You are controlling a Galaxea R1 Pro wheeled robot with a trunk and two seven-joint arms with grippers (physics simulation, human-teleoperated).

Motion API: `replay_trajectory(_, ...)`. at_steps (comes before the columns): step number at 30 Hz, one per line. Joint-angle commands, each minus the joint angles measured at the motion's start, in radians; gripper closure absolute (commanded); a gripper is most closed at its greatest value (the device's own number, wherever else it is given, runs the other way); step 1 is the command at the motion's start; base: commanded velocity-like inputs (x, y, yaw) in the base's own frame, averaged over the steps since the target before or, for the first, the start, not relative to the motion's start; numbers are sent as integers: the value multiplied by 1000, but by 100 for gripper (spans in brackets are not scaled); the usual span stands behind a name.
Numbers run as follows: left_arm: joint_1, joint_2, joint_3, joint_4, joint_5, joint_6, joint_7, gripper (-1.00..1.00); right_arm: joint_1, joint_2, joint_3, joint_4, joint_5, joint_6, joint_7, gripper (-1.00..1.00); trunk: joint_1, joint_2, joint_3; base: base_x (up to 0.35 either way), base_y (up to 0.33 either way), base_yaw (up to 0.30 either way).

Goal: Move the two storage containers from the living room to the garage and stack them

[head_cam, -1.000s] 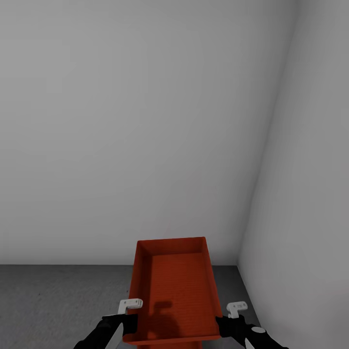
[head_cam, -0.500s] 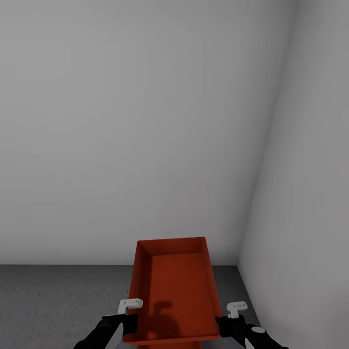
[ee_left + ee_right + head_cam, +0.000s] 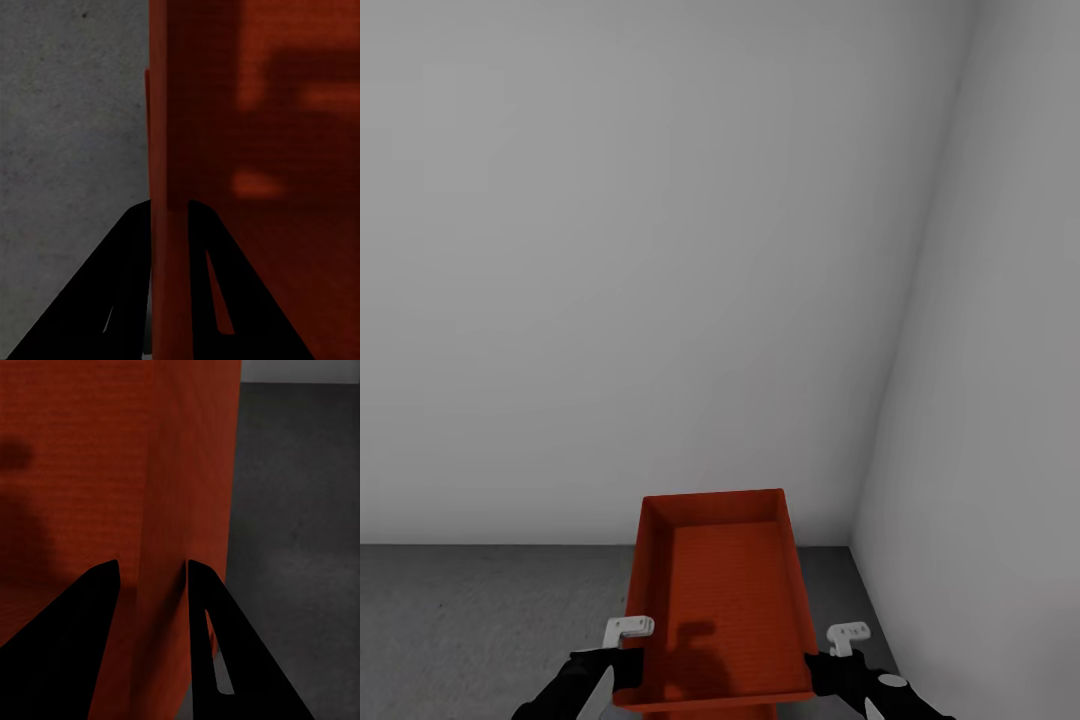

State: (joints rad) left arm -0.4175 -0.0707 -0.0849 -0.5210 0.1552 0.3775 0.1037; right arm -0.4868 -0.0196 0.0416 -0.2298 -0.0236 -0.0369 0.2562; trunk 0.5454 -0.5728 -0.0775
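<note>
— What does the left wrist camera see?

— The left gripper [image 3: 166,225], its two black fingers [image 3: 112,292] standing one on each side of a thin red-orange wall. That wall belongs to the storage container [image 3: 262,150], seen edge-on between the jaws.

— Are the jaws touching it?

— They press against the wall from both sides, one finger outside and one inside the bin.

— And beyond the wall?

— On the inner side, the container's red-orange bottom with dark shadows across it. On the outer side, the floor [image 3: 71,112] — grey, rough, speckled concrete. A second red-orange edge shows just outside the held wall; what it belongs to is unclear.
</note>
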Motion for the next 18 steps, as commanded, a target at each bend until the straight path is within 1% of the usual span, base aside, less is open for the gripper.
replay_trajectory(1,-1,0,7,-10,-25,-69,34,100,1,23,43,3,-4,-5,22,100,4,-9,-7,0,0,0)
replay_trajectory(18,-1,2,7,-10,-25,-69,34,100,1,23,43,3,-4,-5,22,100,69,-128,-87,0,0,0)
